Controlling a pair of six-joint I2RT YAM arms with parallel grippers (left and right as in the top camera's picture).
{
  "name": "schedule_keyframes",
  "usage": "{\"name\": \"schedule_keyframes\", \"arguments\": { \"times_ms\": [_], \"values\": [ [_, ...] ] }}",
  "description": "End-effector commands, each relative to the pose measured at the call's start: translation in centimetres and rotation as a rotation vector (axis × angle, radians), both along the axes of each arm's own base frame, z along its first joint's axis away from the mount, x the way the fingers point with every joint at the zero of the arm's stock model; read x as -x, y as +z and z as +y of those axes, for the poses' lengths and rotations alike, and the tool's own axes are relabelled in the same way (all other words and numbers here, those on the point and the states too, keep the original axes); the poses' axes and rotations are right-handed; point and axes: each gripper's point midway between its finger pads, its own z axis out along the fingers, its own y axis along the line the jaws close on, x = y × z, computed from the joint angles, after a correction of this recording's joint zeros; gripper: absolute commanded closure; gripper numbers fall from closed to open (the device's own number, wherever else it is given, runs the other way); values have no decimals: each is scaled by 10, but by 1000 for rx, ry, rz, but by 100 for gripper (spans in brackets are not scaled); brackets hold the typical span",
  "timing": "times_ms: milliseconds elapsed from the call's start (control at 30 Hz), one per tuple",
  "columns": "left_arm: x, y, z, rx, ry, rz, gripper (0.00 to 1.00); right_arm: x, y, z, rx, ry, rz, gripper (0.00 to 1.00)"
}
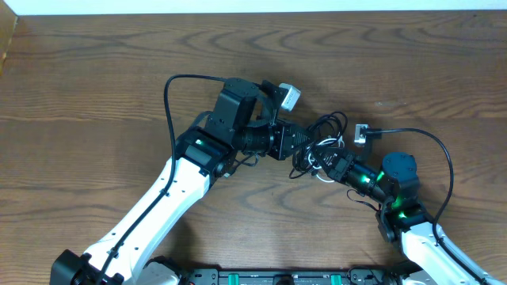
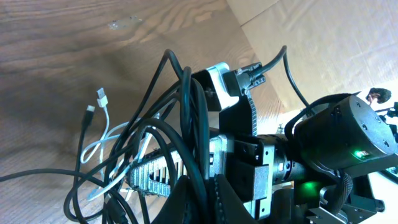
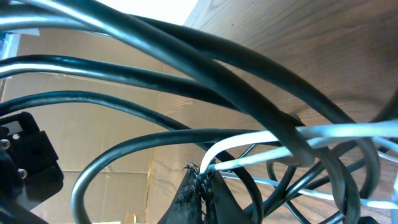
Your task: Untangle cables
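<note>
Cables (image 1: pixel 321 144), tangled, at mid-table (image 1: pixel 95 95) between both arms. I see the left gripper (image 2: pixel 198 186) clamped on several black strands of the cables. The right gripper (image 3: pixel 204 180) is pinched fully closed on the white cable (image 3: pixel 242 141).

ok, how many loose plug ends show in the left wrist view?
2: a white plug left of the cable tangle, and a black plug just below-left of it. More may be hidden in the tangle.
</note>
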Motion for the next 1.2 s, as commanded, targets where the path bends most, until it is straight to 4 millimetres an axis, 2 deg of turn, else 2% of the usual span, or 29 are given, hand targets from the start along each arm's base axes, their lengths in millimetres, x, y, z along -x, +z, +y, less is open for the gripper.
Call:
{"name": "schedule_keyframes", "arguments": {
  "times_ms": [0, 200, 333, 600, 767, 867, 1033, 1167],
  "values": [
    [3, 14, -2, 26, -24, -36, 92, 1, 8, 4, -13, 25, -36, 99],
    [3, 14, -2, 26, -24, -36, 92, 5, 44, 13, -73, 93, -190, 99],
    [1, 13, -2, 21, -16, -39, 93, 6, 46, 14, -84, 102, -192, 99],
    [-22, 3, 9, -59, 114, -87, 92, 25, 55, 25, -114, 228, -220, 99],
    [-25, 3, 12, -61, 125, -83, 92, 26, 51, 25, -111, 235, -199, 99],
    [-29, 3, 17, -57, 152, -63, 92, 23, 41, 20, -98, 208, -147, 99],
    [-39, -1, 32, -70, 198, -39, 92, 8, 22, -2, -75, 115, -57, 99],
    [-43, -9, 46, -85, 253, 37, 92, -4, 19, -22, -71, 43, -40, 99]
  ]
}}
